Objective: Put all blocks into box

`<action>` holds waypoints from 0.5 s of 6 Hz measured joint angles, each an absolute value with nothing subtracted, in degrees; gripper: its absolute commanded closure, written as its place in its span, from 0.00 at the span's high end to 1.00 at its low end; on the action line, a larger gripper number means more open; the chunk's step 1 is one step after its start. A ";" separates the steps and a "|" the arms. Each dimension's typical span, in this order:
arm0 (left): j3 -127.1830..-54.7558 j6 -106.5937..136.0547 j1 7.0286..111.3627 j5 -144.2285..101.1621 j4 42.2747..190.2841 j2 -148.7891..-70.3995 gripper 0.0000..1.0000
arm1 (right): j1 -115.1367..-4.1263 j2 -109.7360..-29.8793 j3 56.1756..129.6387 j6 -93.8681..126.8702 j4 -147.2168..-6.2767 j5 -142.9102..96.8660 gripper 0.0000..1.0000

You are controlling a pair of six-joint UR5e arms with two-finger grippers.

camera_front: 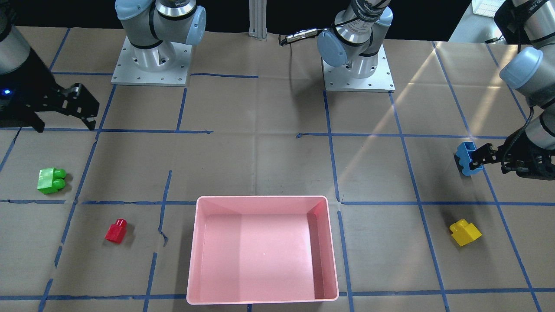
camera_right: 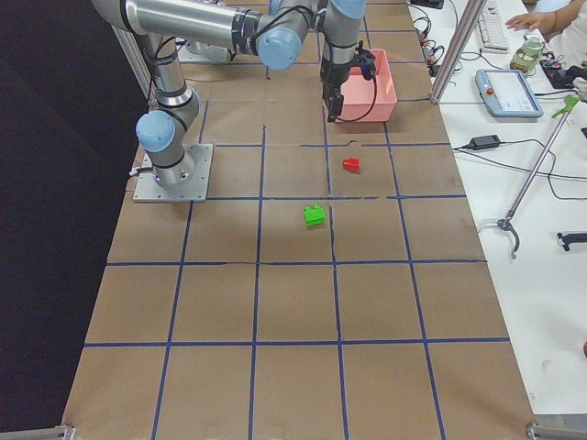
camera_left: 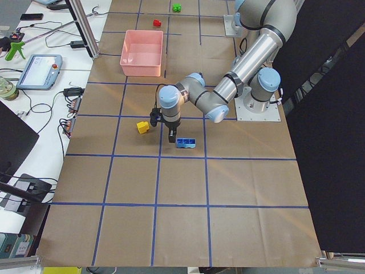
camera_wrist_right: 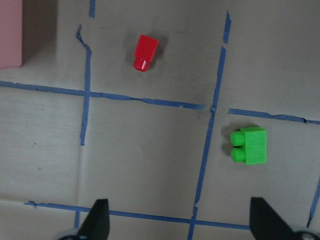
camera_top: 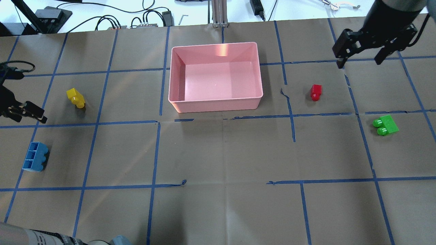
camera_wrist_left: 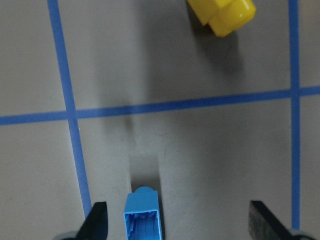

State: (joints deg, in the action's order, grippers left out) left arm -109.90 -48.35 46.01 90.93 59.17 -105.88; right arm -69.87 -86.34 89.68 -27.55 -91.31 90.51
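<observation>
At the table's left end, my left gripper (camera_wrist_left: pixel 180 222) hangs jaws apart over the blue block (camera_wrist_left: pixel 143 215), its long axis across my closing line. My right gripper (camera_wrist_right: pixel 179 222) is also apart, far off.

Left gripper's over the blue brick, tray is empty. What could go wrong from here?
1. The long blue studded plastic brick lies on its side, off-centre in the open left gripper, nearer one finger. Closing may shove or twist it rather than clamp it.
2. The shallow pink plastic tray is well away from it, so a skewed grip might drop the brick short.
</observation>
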 measured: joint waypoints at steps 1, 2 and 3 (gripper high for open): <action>-112.89 -50.59 45.21 91.89 56.98 -106.36 0.98 | -64.83 -86.32 92.26 -32.01 -94.00 90.68 1.00; -114.73 -52.24 44.99 94.09 54.97 -107.37 0.90 | -60.29 -86.31 94.94 -36.41 -96.24 90.78 1.00; -115.31 -52.82 44.94 95.99 54.00 -108.24 0.40 | -56.79 -86.23 97.95 -40.60 -98.69 90.82 1.00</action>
State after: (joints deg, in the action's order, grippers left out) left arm -115.31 -52.82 44.94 95.99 54.00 -108.24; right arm -56.79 -86.23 97.95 -40.60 -98.69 90.82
